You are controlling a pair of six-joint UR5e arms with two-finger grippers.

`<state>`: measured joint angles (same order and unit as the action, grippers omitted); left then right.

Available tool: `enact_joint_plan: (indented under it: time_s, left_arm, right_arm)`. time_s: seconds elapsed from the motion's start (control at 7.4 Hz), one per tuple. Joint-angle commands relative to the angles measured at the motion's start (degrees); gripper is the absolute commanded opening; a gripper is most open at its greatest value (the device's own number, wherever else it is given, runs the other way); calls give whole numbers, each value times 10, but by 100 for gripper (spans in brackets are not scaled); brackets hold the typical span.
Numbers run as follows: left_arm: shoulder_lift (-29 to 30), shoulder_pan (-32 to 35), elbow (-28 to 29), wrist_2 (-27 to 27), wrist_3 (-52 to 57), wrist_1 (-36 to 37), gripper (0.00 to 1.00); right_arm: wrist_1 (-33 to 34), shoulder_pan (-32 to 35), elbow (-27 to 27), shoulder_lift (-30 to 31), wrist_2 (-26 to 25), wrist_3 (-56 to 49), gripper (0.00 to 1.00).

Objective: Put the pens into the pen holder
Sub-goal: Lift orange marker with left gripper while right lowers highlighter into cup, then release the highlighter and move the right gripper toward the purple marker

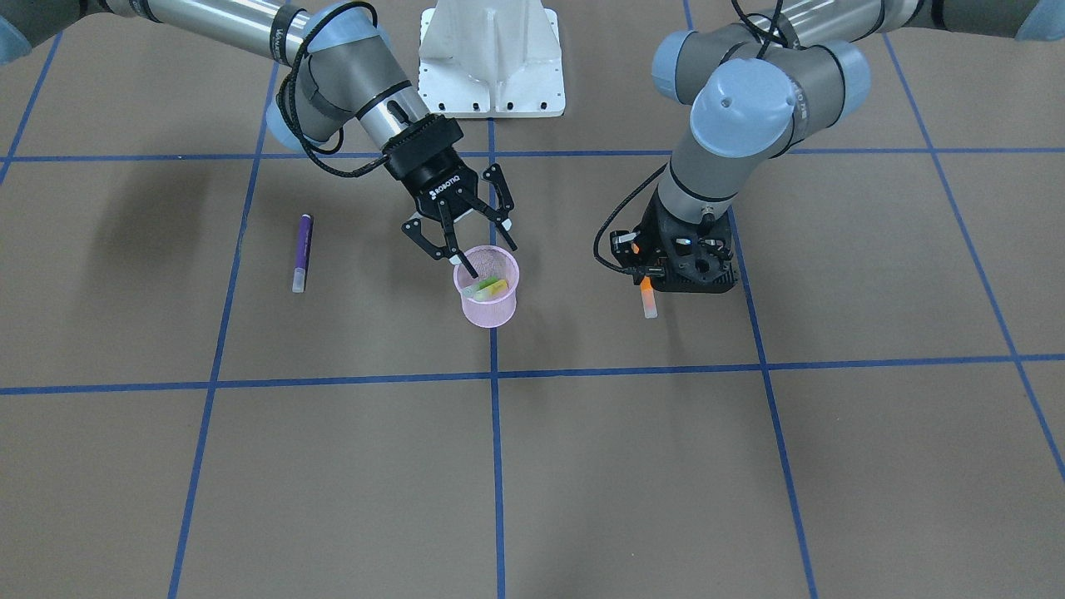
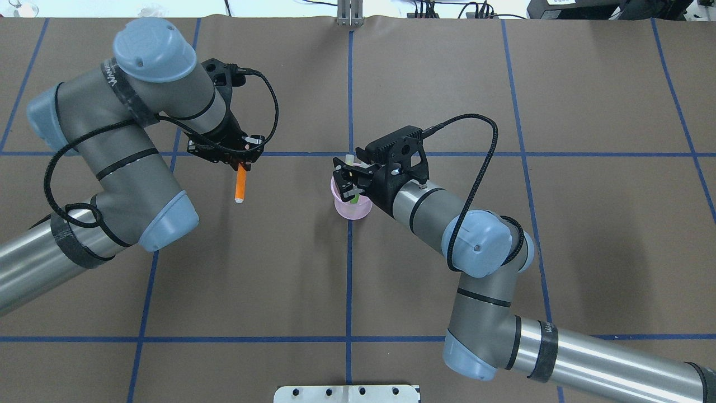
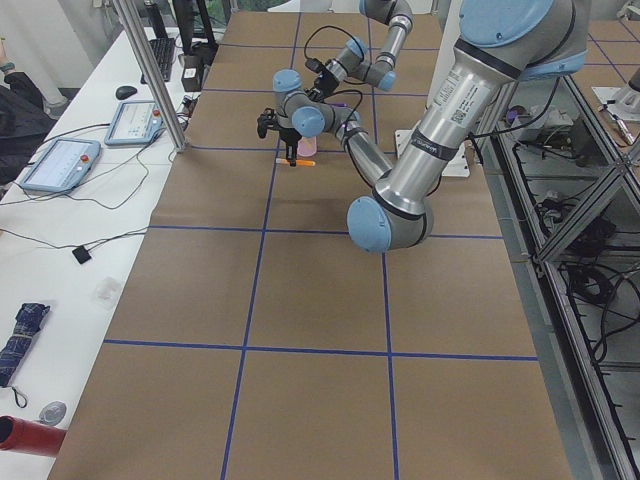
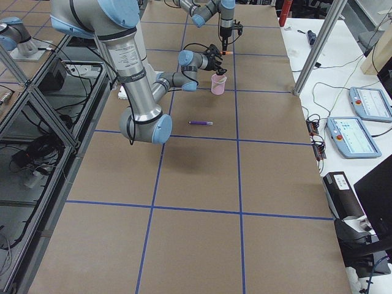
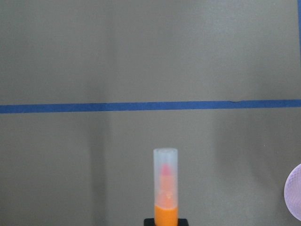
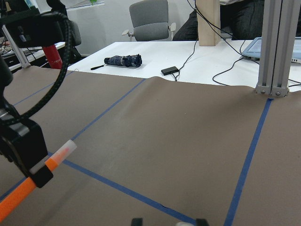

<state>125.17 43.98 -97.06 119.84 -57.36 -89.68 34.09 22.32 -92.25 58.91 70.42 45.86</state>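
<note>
Both arms reach forward from the base. The right arm bends at the elbow and slants inward and down to the pen holder, which stands on the centre blue tape line. The right gripper has its fingers spread wide, one tip dipping inside the rim. The green pen leans inside the cup. The left arm folds back on itself, wrist pointing straight down. The left gripper pinches the orange pen by its barrel, roughly level, well apart from the holder. It clears the paper. The purple pen lies flat to the holder's right. Beyond the grippers, the table runs on as bare brown paper.
</note>
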Motion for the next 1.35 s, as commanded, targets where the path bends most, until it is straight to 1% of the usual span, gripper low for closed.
enact_joint_plan:
  time_s: [0.0, 0.14, 0.27, 0.41, 0.54, 0.68, 0.81, 0.95, 1.08, 1.22]
  left_arm:
    - [10, 20, -16, 0, 3, -1, 0]
    - [10, 29, -36, -6, 6, -3, 0]
    - [11, 39, -54, -14, 13, -8, 0]
    - [11, 41, -79, -49, 16, -21, 0]
    - [9, 40, -92, -103, 16, -57, 0]
    - [3, 41, -95, -135, 12, -115, 0]
    - [1, 41, -96, -157, 9, -143, 0]
    - [1, 37, -94, -170, 8, -147, 0]
    - [1, 35, -90, -170, 8, -153, 0]
    - [2, 31, -89, -171, 8, -173, 0]
  right_arm:
    - [34, 8, -18, -1, 15, 12, 100]
    - [138, 31, -64, 1, 52, 47, 100]
    - [262, 74, -110, 2, 119, 56, 100]
    - [355, 118, -134, 10, 192, 76, 100]
    - [407, 166, -146, 38, 274, 85, 100]
    - [432, 211, -142, 60, 361, 85, 100]
    - [453, 240, -124, 65, 426, 85, 100]
    - [478, 237, -92, 64, 442, 85, 100]
    - [478, 230, -60, 66, 443, 85, 100]
    - [475, 217, -31, 66, 444, 85, 100]
